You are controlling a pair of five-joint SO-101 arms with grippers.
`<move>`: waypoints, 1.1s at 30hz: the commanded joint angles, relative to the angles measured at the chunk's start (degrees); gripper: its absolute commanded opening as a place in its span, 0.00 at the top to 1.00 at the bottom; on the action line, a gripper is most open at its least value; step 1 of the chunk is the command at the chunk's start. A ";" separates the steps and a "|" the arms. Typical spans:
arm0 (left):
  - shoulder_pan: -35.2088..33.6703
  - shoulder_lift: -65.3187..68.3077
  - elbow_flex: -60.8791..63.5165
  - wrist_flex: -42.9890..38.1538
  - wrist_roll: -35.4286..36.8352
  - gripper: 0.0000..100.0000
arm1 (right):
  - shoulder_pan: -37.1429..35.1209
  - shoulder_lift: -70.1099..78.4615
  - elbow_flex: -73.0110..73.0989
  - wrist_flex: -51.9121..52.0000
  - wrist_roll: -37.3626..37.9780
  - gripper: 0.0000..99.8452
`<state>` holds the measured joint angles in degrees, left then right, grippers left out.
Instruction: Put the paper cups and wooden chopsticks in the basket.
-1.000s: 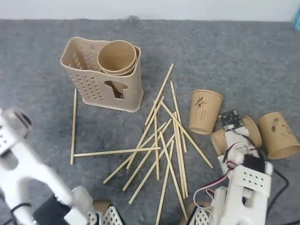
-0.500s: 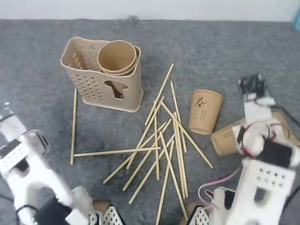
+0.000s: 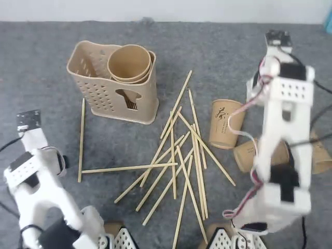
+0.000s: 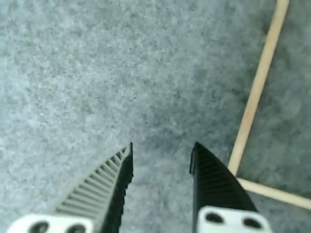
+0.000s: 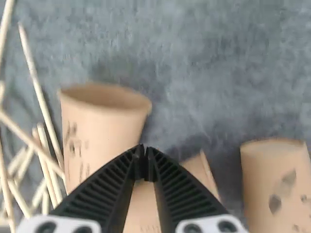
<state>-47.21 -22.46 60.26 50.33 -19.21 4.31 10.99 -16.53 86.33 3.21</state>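
— Grey carpet (image 3: 52, 57) everywhere. Fingers?
— Left gripper (image 4: 162, 150) spread, empty, beside a chopstick (image 4: 255, 92). Right gripper (image 5: 145, 148) pinched together, empty; the paper cup (image 5: 97, 126) beyond its tips bears unreadable dark brushmarks.
— Basket?
— High view, upper left: basket (image 3: 104, 98) holding nested cups (image 3: 129, 61); chopsticks (image 3: 176, 150) scattered centre.

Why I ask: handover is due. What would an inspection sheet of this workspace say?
Surface: grey mat.
Job's things: basket upright, holding stacked cups; three loose cups and scattered chopsticks on the mat.
Clutter: nothing seen.
Grippers: left gripper open, over the mat beside a chopstick; right gripper shut, empty, above the loose cups.
Cables: wires run along the right arm.
Surroundings: pale wall strip behind the mat.
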 commanded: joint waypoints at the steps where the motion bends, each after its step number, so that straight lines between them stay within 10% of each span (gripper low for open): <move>1: 0.62 -2.37 0.04 -0.88 -0.79 0.81 | -0.48 8.31 -15.30 0.75 -3.96 0.98; 17: 0.62 -2.37 0.13 -1.05 -0.79 0.81 | -4.35 33.54 -37.45 4.26 -8.26 0.98; 33: 0.62 -2.37 0.04 -1.14 -0.70 0.81 | -11.21 19.82 -24.44 16.92 6.77 0.98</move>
<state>-47.12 -22.64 60.53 50.15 -19.47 -4.84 40.97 -45.01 100.57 5.67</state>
